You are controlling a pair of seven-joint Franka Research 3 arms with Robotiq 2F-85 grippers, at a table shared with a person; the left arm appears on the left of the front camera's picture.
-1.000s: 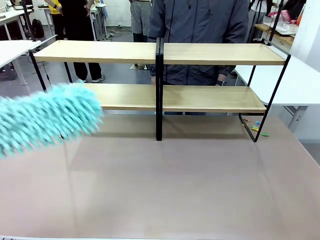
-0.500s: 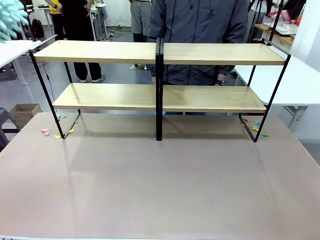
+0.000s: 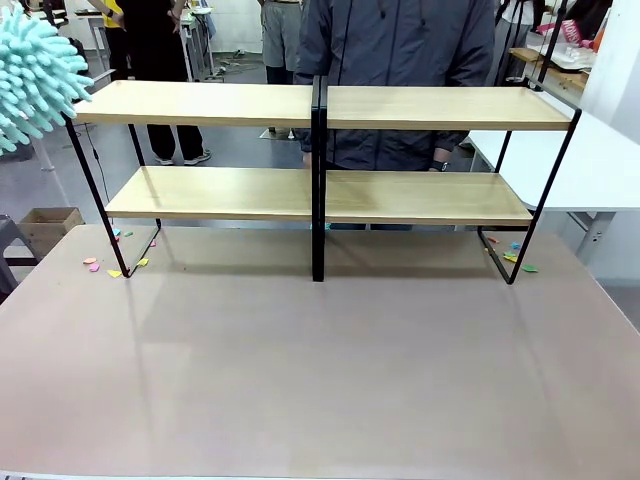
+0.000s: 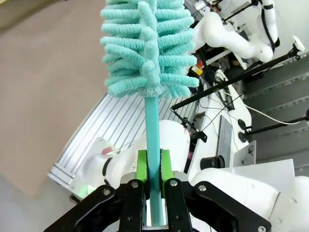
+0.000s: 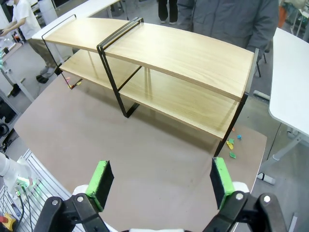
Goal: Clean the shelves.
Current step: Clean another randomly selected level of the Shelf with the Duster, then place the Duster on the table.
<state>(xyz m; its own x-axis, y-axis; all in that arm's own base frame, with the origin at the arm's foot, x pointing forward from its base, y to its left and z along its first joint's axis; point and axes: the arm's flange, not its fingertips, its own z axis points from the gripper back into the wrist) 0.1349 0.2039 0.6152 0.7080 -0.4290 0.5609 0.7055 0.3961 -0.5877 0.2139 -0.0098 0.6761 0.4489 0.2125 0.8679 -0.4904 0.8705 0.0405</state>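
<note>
Left gripper [image 4: 153, 186] is pinched on the teal duster [image 4: 147, 48] handle, head up off the top-left corner of the shelves [image 3: 320, 150] at the table's [image 3: 320, 380] far side. Right gripper [image 5: 159, 179] is spread wide and empty above the table. Boards look bare; colored scraps [image 3: 110, 265] by both end legs, so cleanup looks unfinished.

Light wood boards on the shelves [image 3: 210, 103], smooth, grain showing, a soft sheen in the right wrist view. Thin black metal tube for the frame [image 3: 318, 180], slightly glossy. Tabletop [image 3: 320, 370] a matt brownish sheet, faintly mirroring the frame legs. Duster [image 4: 147, 46] a fluffy teal chenille cloth, thick soft nubs, on a smooth teal plastic handle [image 4: 153, 145]. Left gripper [image 4: 153, 169] black and hard with bright green rubbery pads; same green pads on the right gripper [image 5: 159, 181]. Small coloured paper scraps [image 3: 110, 265] by the shelf feet.
</note>
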